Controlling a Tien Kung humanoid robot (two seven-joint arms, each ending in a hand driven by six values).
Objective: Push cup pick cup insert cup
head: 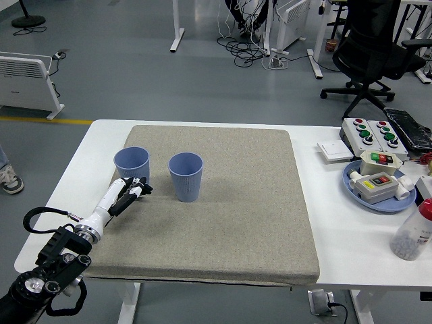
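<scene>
Two blue cups upright on the grey mat (256, 202), both in the left-centre of the frame: left cup (131, 165) nearer the mat's left edge, right cup (185, 176) just to its right, a clear strip of mat between them, not touching

Left hand (132, 192) reaching in from the lower left, forearm slanting up and to the right. Fingertips against or just short of the left cup's base, on its lower, near side; actual contact too small to settle. Fingers drawn together and held roughly straight, wrapped around nothing, so a pushing posture rather than a grasp. Right hand nowhere in the frame

From the hand, left cup straight ahead, up and a touch left in the picture; right cup off to the hand's right, slightly higher. Long axis of both cups vertical, mouths up. Likely still the push stage, judging by the low, flat approach. Left arm plainly the nearer, indeed the only one present

For nesting one cup in the other: a lift from the left cup's side wall, then a carry rightward over the right cup's open mouth. Risk of tipping if the push lands high on the wall
</scene>
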